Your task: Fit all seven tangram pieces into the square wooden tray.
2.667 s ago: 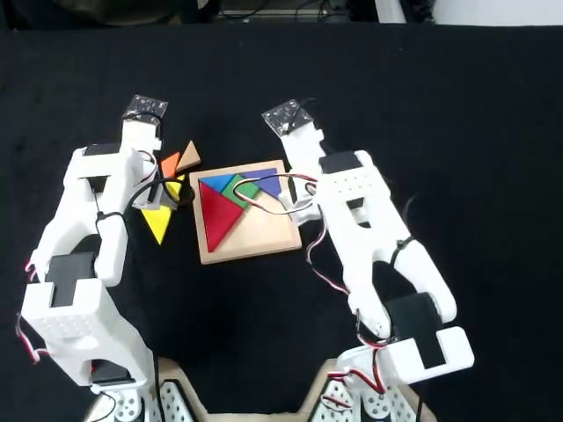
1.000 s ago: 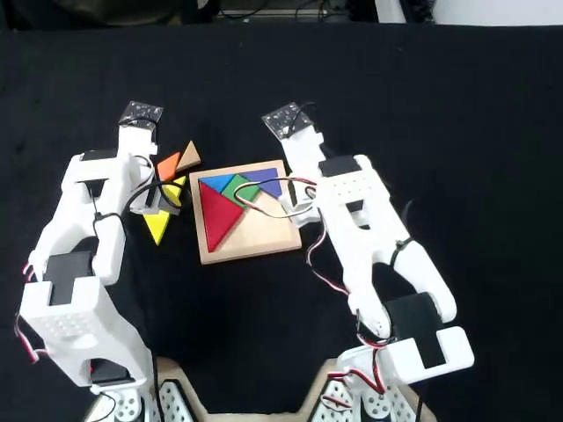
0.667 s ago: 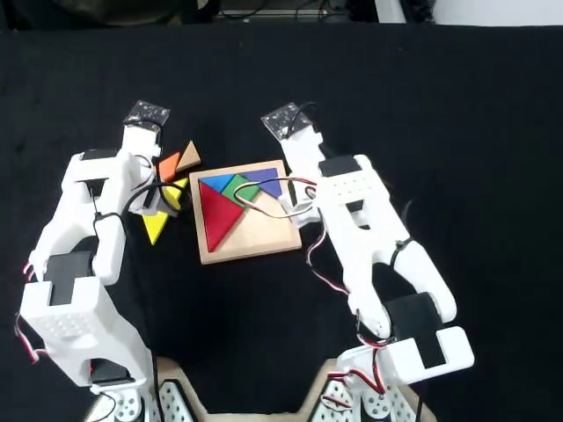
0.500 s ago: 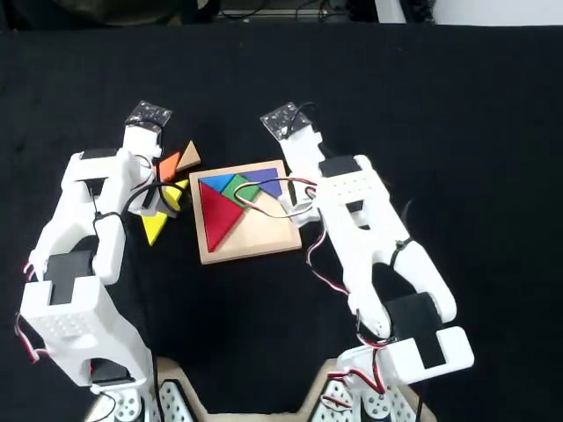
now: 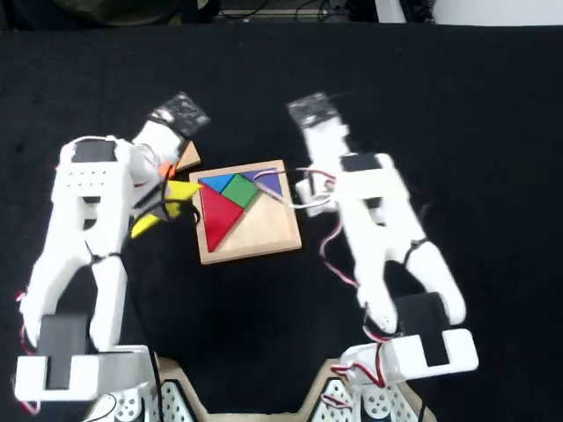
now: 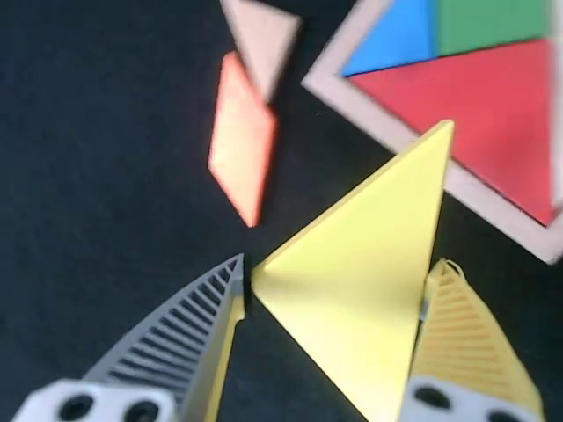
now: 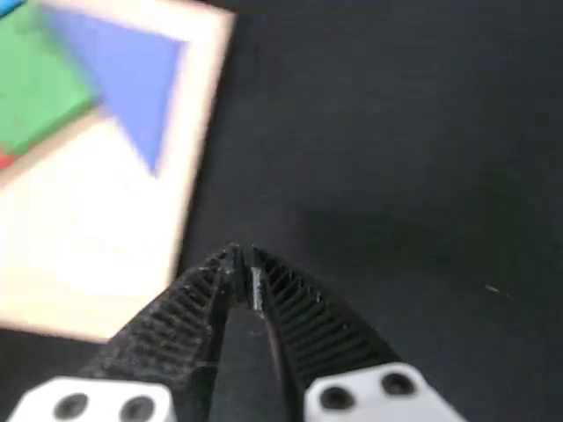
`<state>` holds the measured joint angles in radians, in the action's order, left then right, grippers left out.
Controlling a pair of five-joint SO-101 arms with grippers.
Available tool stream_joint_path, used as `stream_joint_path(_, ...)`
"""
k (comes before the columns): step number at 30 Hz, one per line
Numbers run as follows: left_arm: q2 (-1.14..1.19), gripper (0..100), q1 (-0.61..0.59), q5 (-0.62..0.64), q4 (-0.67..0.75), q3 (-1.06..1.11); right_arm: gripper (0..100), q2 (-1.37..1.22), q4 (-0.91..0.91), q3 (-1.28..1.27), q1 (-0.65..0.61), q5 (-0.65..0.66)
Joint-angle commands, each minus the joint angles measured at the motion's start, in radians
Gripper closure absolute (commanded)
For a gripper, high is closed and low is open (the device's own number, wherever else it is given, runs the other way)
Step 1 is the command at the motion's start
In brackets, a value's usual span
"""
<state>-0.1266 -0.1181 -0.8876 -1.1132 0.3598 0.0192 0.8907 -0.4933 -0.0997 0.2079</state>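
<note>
High view | yellow triangle [image 5: 180, 189] now up off the tabletop, clamped between my left fingers [image 6: 207, 308], tip at the tray [image 5: 255, 237] rim | my right fingers [image 7: 290, 299] closed on nothing, pulled back beside the tray | fifth piece likely goes in next; orange piece [image 6: 242, 141] and tan piece [image 6: 259, 35] wait outside.

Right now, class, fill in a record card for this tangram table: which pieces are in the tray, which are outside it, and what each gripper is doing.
Tray: square wooden tray, partly filled
Inside: red triangle, blue triangle, green square, purple triangle
Outside, on black cloth: orange parallelogram, tan triangle
Left gripper: shut on yellow triangle, one corner towards the tray
Right gripper: shut, empty, beside the tray's edge
Pieces to fit: three
</note>
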Motion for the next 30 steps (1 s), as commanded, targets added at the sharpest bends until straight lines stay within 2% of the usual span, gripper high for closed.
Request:
stream_joint_path(1,-0.089,71,0.107,-0.069,-0.008,0.016,98.7,0.047,-0.034,0.053,0.140,-0.132)
stream_joint_path(6,-0.087,71,0.297,-0.075,0.006,0.027,98.7,0.045,-0.072,0.067,0.287,-0.293)
stream_joint_path(11,-0.063,71,0.452,-0.040,0.141,0.059,98.7,0.045,-0.226,-0.024,0.324,-0.324)
stream_joint_path(15,0.057,71,0.466,-0.017,0.222,0.044,98.7,0.045,-0.252,-0.044,0.319,-0.324)
stream_joint_path(21,0.252,71,0.472,-0.020,0.221,-0.068,98.7,0.045,-0.252,-0.047,0.301,-0.318)
stream_joint_path(30,0.311,71,0.470,-0.017,0.219,-0.114,98.7,0.045,-0.252,-0.047,0.287,-0.316)
